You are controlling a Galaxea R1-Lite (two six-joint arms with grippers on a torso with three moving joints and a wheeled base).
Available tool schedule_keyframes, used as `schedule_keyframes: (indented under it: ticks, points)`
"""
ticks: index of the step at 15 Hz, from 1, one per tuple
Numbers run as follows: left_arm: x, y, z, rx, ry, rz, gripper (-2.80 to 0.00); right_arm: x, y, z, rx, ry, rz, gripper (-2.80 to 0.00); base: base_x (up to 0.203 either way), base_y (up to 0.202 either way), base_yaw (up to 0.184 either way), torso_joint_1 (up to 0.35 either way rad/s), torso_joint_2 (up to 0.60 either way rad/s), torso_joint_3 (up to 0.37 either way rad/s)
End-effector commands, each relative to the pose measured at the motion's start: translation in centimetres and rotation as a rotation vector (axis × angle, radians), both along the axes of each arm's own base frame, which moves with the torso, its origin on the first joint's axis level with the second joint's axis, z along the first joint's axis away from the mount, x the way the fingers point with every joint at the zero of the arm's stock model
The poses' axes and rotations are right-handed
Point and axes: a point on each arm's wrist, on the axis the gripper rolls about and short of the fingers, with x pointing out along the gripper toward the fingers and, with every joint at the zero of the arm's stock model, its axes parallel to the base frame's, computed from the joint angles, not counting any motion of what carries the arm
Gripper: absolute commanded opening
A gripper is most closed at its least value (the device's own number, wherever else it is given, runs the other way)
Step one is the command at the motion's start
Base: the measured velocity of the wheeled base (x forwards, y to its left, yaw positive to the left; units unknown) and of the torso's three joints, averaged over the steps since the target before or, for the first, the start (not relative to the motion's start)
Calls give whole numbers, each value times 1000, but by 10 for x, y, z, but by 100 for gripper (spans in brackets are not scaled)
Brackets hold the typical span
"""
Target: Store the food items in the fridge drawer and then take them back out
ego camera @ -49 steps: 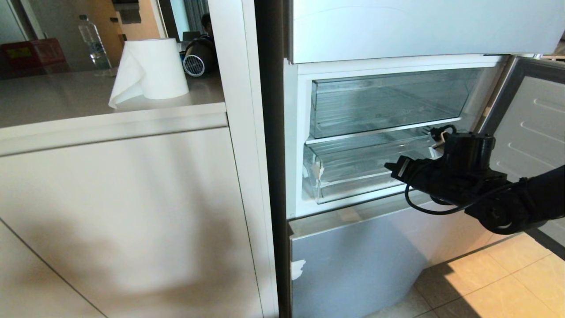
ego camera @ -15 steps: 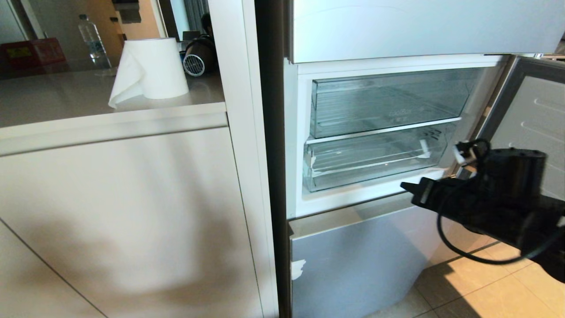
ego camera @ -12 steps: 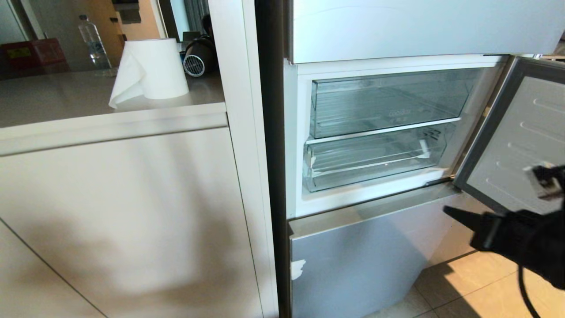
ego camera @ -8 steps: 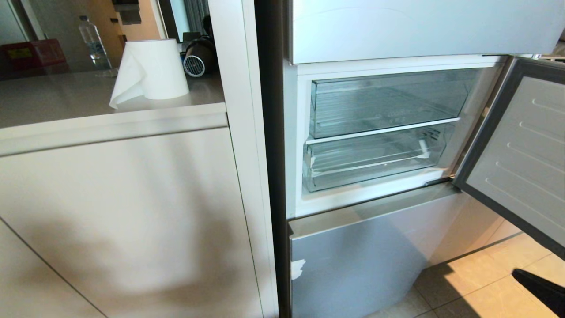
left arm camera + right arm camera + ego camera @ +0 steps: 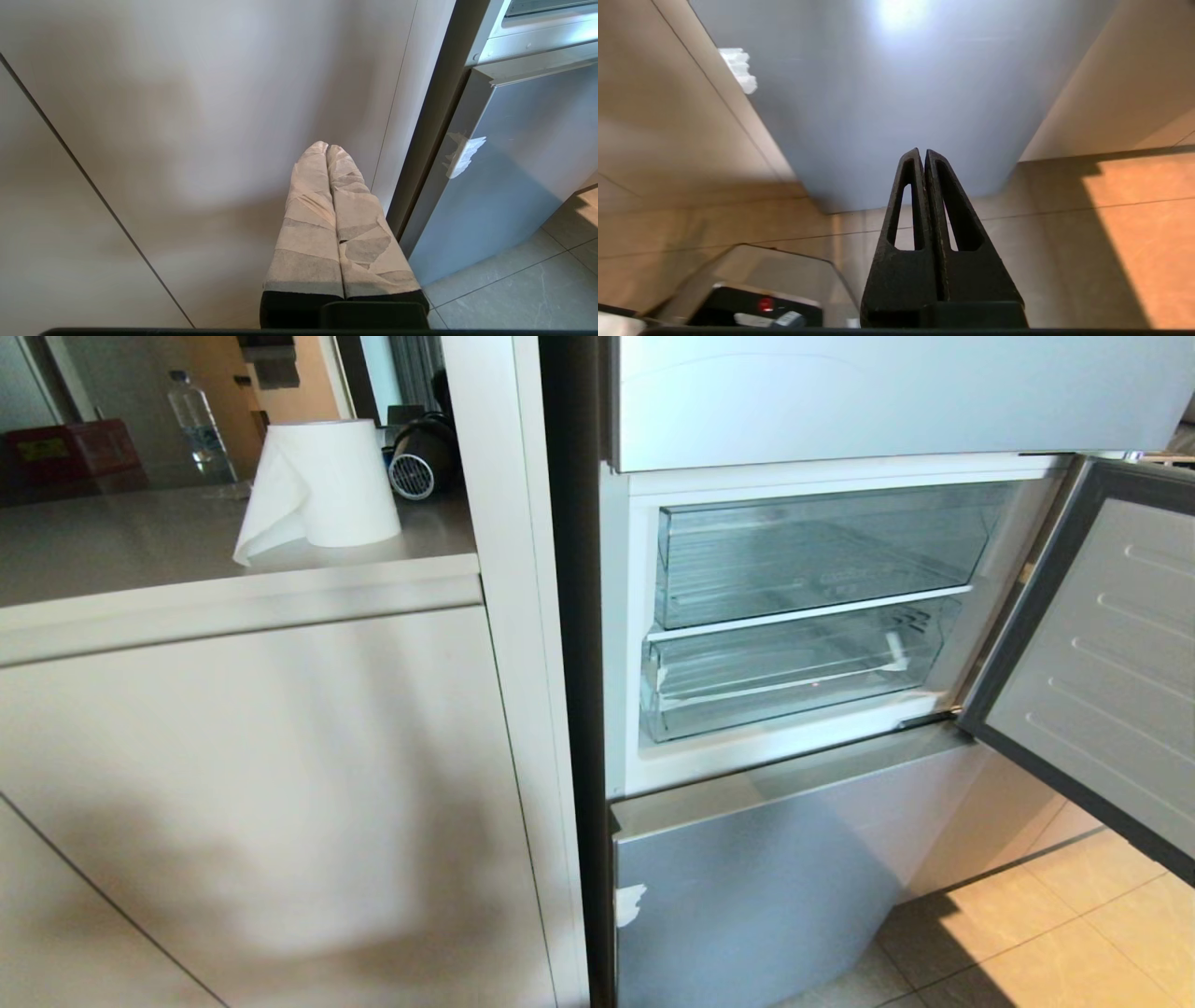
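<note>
The fridge drawer [image 5: 784, 677], a clear ribbed bin, sits pushed in under the upper clear bin [image 5: 822, 555]; nothing lies in it. The food items are out of view. Neither arm shows in the head view. My left gripper [image 5: 326, 148], fingers wrapped in pale tape, is shut and empty, hanging low before the beige cabinet panel [image 5: 187, 140]. Lower down, the black right gripper [image 5: 922, 153] is shut and empty, pointing at the pale-blue bottom panel [image 5: 896, 93] near the floor.
The fridge door [image 5: 1102, 653] stands swung open at the right. A counter [image 5: 140, 541] at left carries a paper-towel roll [image 5: 322, 481], a water bottle [image 5: 196, 425] and a dark appliance [image 5: 420, 453]. Tiled floor [image 5: 1055, 933] lies below the door.
The drawer has gone from pulled out to pushed in. My right arm has drawn back from it, dropped down to the right and left the head view.
</note>
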Motion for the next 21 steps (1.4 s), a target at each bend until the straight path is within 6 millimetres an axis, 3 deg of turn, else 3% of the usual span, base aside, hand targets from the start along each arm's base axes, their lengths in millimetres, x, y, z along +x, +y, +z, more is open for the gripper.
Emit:
schedule_keyframes:
  ticks: [1, 6, 11, 16, 21]
  points:
    - [0, 0, 0, 0, 1, 1, -280, -2, -1, -3, -16, 8, 6, -280, 0, 0, 0, 0, 0, 0]
    - [0, 0, 0, 0, 1, 1, -280, -3, 0, -4, -42, 4, -78, -280, 0, 0, 0, 0, 0, 0]
    - [0, 0, 0, 0, 1, 1, -280, -23, 0, -8, -118, -257, -112, -280, 0, 0, 0, 0, 0, 0]
    - [0, 0, 0, 0, 1, 1, -280, -24, -1, -7, 17, -255, -164, -280, 0, 0, 0, 0, 0, 0]
    - [0, 0, 0, 0, 1, 1, -280, -24, 0, -7, -30, -261, -153, -280, 0, 0, 0, 0, 0, 0]
